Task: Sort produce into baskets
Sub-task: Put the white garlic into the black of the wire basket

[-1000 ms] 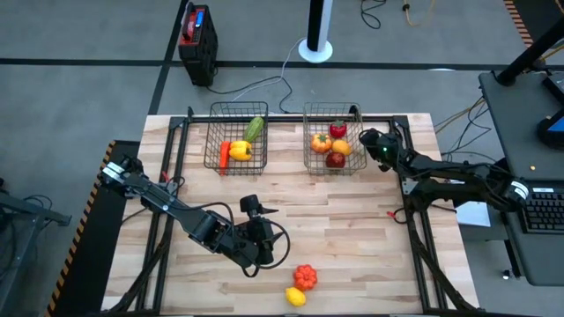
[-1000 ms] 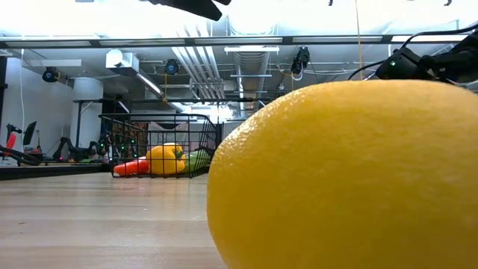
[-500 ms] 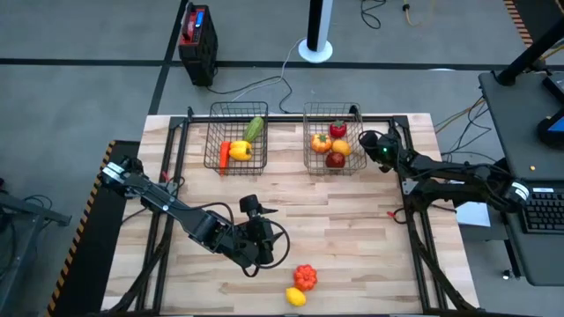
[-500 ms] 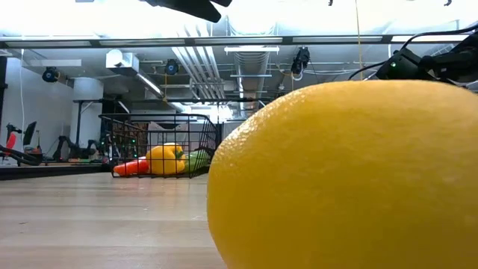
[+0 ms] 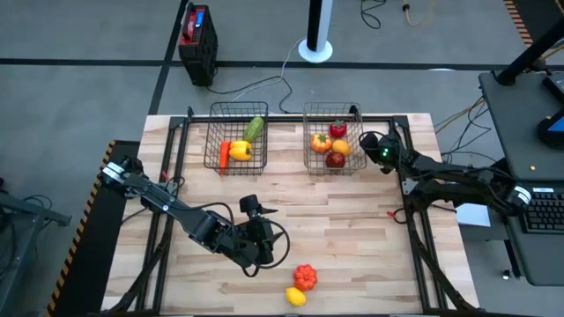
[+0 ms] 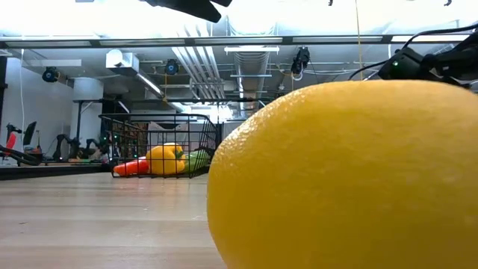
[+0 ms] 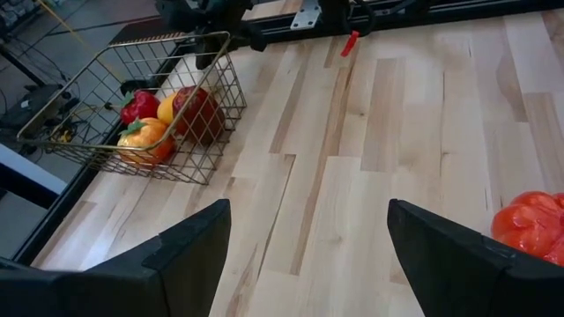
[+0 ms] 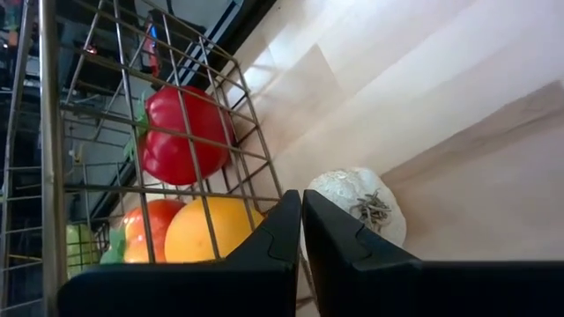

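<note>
Left gripper point(image 5: 262, 249) spread wide, hovering beside tomato point(image 5: 305, 276) and lemon point(image 5: 295, 297), likely lining up pick; right gripper point(image 5: 377, 150) pinched closed, empty, waiting beside right basket point(image 5: 333, 141) holding fruit

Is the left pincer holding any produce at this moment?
No, the left pincer is open and empty above the bare table.

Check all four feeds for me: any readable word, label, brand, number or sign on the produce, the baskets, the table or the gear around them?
No text can be read in any view.
The red and black box on the floor beyond the table: no marking can be made out on it.
The left basket, the right basket, the lemon and the table: no visible lettering.
</note>
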